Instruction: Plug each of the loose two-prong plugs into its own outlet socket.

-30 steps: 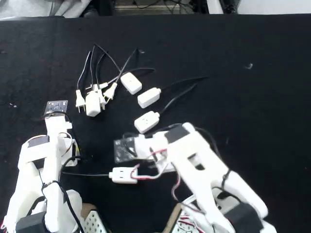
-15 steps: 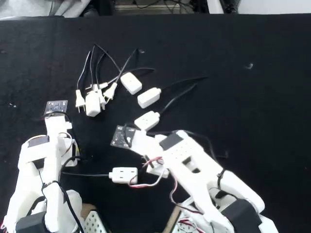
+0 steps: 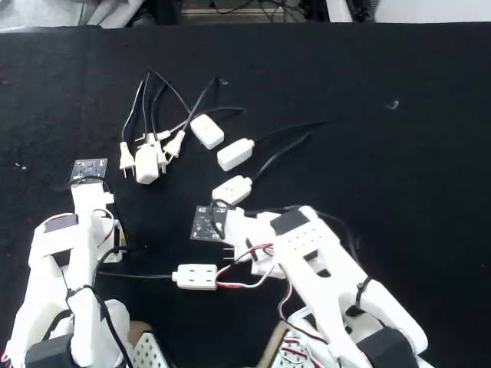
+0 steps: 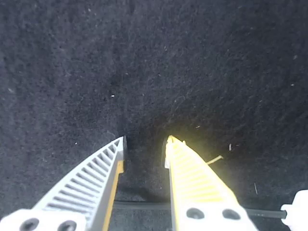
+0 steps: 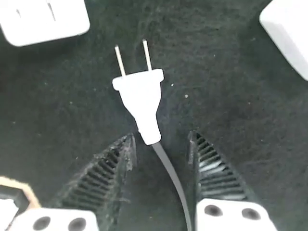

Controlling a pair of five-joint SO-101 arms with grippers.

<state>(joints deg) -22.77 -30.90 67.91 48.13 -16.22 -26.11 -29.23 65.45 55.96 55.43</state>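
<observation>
A white two-prong plug lies flat on the black cloth with its prongs pointing away from my right gripper. That gripper is open, one finger on each side of the plug's tail and black cable. From above, the same plug peeks out beside the right arm. A white outlet socket lies just in front of it, and another socket just behind. Two more sockets lie farther back. My left gripper is open over bare cloth.
A bundle of loose plugs and a white adapter lies at the back left, their black cables looping behind. The left arm stands at the front left. The right half of the black table is bare.
The right arm's wrist swung away from the front socket toward the back, then a little to the right. The plug's prongs now show beside it. The left arm has not moved.
</observation>
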